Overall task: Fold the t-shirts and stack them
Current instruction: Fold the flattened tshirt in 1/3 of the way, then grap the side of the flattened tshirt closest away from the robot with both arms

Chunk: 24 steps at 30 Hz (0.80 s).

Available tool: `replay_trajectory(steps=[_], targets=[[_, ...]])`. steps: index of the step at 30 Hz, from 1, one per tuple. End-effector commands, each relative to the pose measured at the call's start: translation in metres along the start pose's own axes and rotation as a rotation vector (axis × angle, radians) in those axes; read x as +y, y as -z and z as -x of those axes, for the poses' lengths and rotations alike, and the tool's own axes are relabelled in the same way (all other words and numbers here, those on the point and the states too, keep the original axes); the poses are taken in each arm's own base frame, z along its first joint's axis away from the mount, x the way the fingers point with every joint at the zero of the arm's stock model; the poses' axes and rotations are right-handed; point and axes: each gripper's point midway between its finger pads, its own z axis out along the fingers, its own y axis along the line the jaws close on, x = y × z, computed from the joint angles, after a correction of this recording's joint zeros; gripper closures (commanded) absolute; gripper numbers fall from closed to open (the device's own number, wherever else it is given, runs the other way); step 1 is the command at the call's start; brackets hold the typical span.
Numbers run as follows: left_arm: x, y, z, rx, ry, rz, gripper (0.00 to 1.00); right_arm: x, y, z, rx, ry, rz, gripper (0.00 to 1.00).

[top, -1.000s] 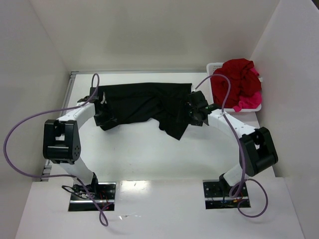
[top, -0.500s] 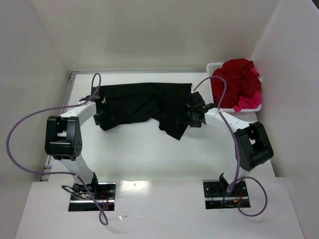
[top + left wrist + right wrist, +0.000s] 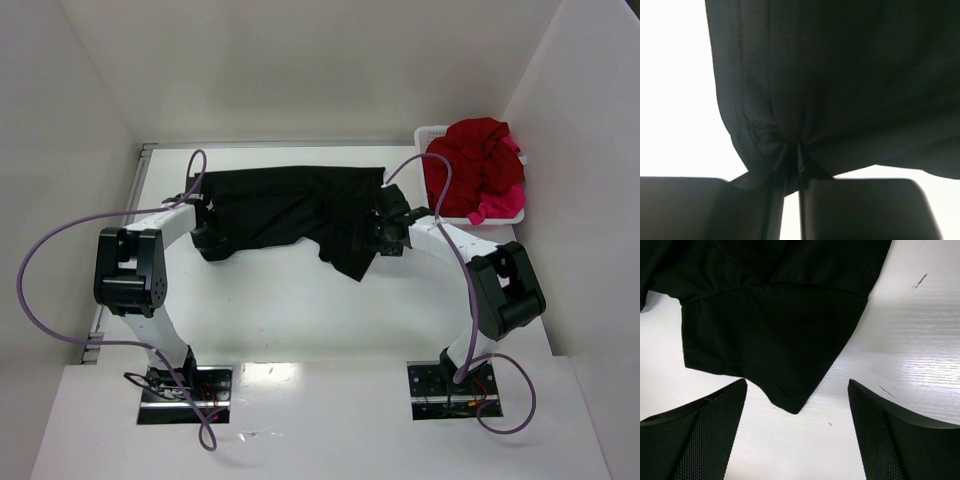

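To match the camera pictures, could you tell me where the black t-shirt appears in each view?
Top external: black t-shirt spread across the far half of the white table.
Left wrist: fills the upper frame, bunched in the left gripper at bottom centre.
Right wrist: upper left, a corner pointing down.
Shared landmark: the white table.

In the top view, the left gripper (image 3: 205, 236) and right gripper (image 3: 386, 228) are blending into the black t-shirt (image 3: 290, 205), so their jaws are too dark to tell. The dark red t-shirt (image 3: 478, 150) and pink t-shirt (image 3: 502, 207) are covering most of the white basket (image 3: 432, 132). In the 2 wrist views, the black cloth is running off the top edge and the fingers (image 3: 705, 440) are being cut off at the bottom.
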Motion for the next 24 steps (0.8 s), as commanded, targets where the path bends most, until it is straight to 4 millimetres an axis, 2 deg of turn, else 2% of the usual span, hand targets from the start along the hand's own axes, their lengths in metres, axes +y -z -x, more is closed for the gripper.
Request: replay_trajectory(steps=[1,7,10,17,19,24], targets=[[0.005,0.003,0.013,-0.035,0.01,0.042,0.86,0.014,0.004,0.02,-0.055,0.01,0.038,0.14],[0.017,0.017,0.018,-0.071,0.023,0.105,0.94,0.015,-0.001,0.017,-0.041,0.011,0.043,0.21],[0.017,0.026,0.024,-0.095,0.026,0.108,0.94,0.02,-0.003,0.011,-0.009,0.012,0.076,0.21],[0.011,0.027,0.026,-0.092,0.026,0.076,0.91,0.036,-0.005,0.004,0.026,0.031,0.154,0.21],[0.009,0.027,0.025,-0.087,0.026,0.063,0.9,0.04,-0.011,-0.007,0.06,0.049,0.147,0.21],[0.008,0.029,0.028,-0.095,0.017,0.06,0.89,0.032,-0.026,-0.03,0.123,0.088,0.047,0.21]])
